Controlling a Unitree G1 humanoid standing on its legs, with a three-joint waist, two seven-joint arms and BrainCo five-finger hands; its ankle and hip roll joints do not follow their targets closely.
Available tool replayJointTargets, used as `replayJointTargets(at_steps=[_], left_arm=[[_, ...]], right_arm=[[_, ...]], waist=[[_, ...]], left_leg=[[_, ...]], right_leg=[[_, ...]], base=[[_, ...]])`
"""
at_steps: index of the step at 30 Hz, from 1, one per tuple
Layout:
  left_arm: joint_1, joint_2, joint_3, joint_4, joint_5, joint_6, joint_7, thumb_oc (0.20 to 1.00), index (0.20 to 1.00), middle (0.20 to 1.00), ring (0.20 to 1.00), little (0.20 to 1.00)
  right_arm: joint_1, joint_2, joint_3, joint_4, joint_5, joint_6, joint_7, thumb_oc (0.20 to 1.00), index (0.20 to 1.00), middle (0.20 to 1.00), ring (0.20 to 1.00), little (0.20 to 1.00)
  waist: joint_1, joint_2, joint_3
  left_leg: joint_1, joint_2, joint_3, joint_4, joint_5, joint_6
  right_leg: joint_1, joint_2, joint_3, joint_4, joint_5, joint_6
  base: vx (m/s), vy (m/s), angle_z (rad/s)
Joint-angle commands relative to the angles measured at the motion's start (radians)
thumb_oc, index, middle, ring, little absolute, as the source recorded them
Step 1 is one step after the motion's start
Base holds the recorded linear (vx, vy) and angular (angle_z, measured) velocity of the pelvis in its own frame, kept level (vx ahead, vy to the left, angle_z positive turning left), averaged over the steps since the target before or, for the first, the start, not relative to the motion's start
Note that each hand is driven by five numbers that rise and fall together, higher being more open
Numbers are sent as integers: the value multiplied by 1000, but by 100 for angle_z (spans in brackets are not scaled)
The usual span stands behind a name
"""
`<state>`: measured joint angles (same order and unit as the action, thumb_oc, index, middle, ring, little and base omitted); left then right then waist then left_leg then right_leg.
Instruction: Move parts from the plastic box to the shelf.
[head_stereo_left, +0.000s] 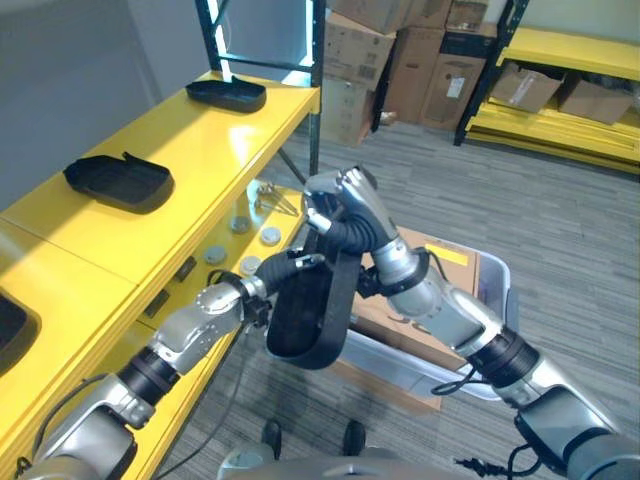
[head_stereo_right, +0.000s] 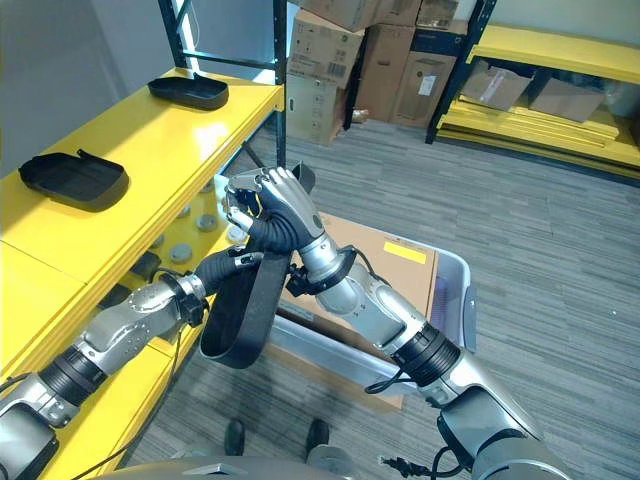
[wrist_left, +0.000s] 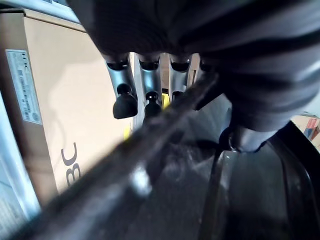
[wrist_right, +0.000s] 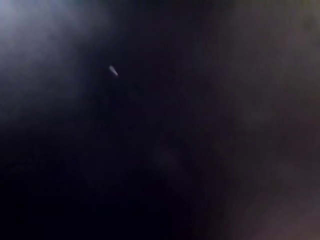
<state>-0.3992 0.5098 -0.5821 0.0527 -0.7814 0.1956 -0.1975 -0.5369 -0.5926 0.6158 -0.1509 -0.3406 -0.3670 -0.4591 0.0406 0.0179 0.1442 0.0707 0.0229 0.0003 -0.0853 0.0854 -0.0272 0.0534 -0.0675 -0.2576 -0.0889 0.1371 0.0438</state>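
Beside shelf (head_stereo_left: 200, 140), both hands around black part (head_stereo_left: 305, 310).

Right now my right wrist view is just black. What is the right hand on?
Observer: The right hand is curled over the top end of a long black moulded plastic part.
Operator: Is the left hand helping?
Observer: Yes, the left hand pinches the same part's side edge.
Operator: Where is it relative to the shelf?
Observer: It hangs in the air beside the yellow metal shelf, not yet on it.
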Motion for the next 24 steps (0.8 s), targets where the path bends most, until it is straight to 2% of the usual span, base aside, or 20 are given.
replayJointTargets(at_steps=[1, 4, 5, 6, 7, 9, 13, 14, 15, 17, 20, 21, 23, 24], left_arm=[[-112, -83, 30, -97, 109, -152, 50, 200, 200, 200, 200, 200], [-115, -55, 44, -61, 395, -190, 218, 200, 200, 200, 200, 200], [-112, -48, 49, -50, 420, -200, 240, 200, 200, 200, 200, 200], [-105, -36, 64, -30, 502, -218, 297, 200, 200, 200, 200, 200], [-101, -30, 72, -20, 550, -230, 332, 200, 200, 200, 200, 200], [-73, -2, 120, 12, 618, -282, 439, 200, 200, 200, 200, 200], [-18, 8, 188, 32, 783, -350, 617, 200, 200, 200, 200, 200], [-13, 8, 192, 32, 796, -352, 633, 200, 200, 200, 200, 200], [16, 12, 224, 28, 875, -364, 718, 200, 200, 200, 200, 200], [56, 15, 258, 16, 956, -364, 802, 200, 200, 200, 200, 200], [129, 27, 317, 14, 980, -398, 902, 200, 200, 200, 200, 200], [169, 31, 355, 16, 964, -449, 948, 200, 200, 200, 200, 200], [191, 28, 375, 17, 961, -475, 984, 200, 200, 200, 200, 200], [218, 28, 407, 16, 945, -534, 1005, 200, 200, 200, 200, 200]], right_arm=[[-121, 18, 22, -23, 5, 6, 10, 200, 200, 200, 200, 200], [-125, 2, 7, -18, 6, 21, -34, 200, 200, 200, 200, 200], [-122, -2, 0, -21, 11, 23, -41, 200, 200, 200, 200, 200], [-113, -10, -17, -28, 37, 31, -64, 533, 533, 533, 533, 533], [-106, -15, -28, -33, 65, 37, -76, 1000, 1000, 1000, 1000, 1000], [-37, -34, -103, -55, 146, 25, -85, 1000, 1000, 1000, 1000, 1000], [101, -34, -209, -88, 194, 11, -86, 1000, 1000, 1000, 1000, 1000], [113, -33, -216, -90, 200, 10, -89, 1000, 1000, 1000, 1000, 1000], [188, -21, -259, -89, 237, -22, -110, 1000, 1000, 1000, 1000, 1000], [269, -7, -306, -90, 275, -53, -120, 1000, 1000, 1000, 1000, 1000], [405, 12, -377, -91, 287, -89, -87, 1000, 1000, 1000, 1000, 1000], [453, 19, -397, -80, 308, -88, -66, 1000, 1000, 1000, 1000, 1000], [475, 27, -402, -66, 360, -70, -50, 1000, 1000, 1000, 1000, 1000], [501, 45, -409, -24, 379, -62, -18, 1000, 1000, 1000, 1000, 1000]], waist=[[20, -13, 16], [22, -13, 20], [22, -13, 21], [21, -15, 21], [20, -15, 20], [10, -19, 21], [-5, -24, 23], [-6, -25, 23], [-17, -26, 27], [-25, -28, 27], [-44, -28, 29], [-52, -27, 34], [-55, -26, 36], [-54, -24, 40]], left_leg=[[-2, 21, 25, -2, -39, -25], [-6, 24, 27, -2, -31, -29], [-6, 25, 27, -2, -31, -30], [-7, 26, 27, -2, -30, -30], [-6, 27, 27, -2, -30, -30], [-6, 31, 28, -2, -32, -31], [-1, 38, 34, -2, -38, -30], [0, 38, 35, -2, -39, -30], [4, 42, 40, -2, -42, -30], [8, 46, 47, -2, -46, -30], [15, 52, 58, -2, -51, -29], [17, 56, 64, -2, -51, -29], [18, 59, 66, -2, -49, -31], [20, 62, 66, -2, -48, -35]], right_leg=[[96, 2, -18, 15, -142, 24], [96, 3, -14, 15, -143, 22], [96, 3, -13, 15, -143, 22], [97, 3, -10, 14, -143, 23], [97, 3, -8, 13, -142, 23], [95, 5, 1, 12, -142, 24], [93, 7, 13, 14, -146, 23], [93, 7, 13, 14, -146, 23], [93, 7, 19, 14, -148, 23], [92, 7, 25, 17, -151, 24], [88, 5, 34, 29, -159, 25], [85, 4, 37, 37, -165, 22], [84, 4, 38, 40, -167, 20], [84, 2, 36, 46, -173, 19]], base=[[0, 0, 0], [0, 0, 0], [0, 0, 0], [0, 0, 0], [0, 0, 0], [0, 0, 0], [6, -3, -1], [33, -14, -10], [30, -13, -10], [23, -14, -9], [4, -15, -12], [-9, -8, -4], [-6, -15, -6], [5, -23, -4]])
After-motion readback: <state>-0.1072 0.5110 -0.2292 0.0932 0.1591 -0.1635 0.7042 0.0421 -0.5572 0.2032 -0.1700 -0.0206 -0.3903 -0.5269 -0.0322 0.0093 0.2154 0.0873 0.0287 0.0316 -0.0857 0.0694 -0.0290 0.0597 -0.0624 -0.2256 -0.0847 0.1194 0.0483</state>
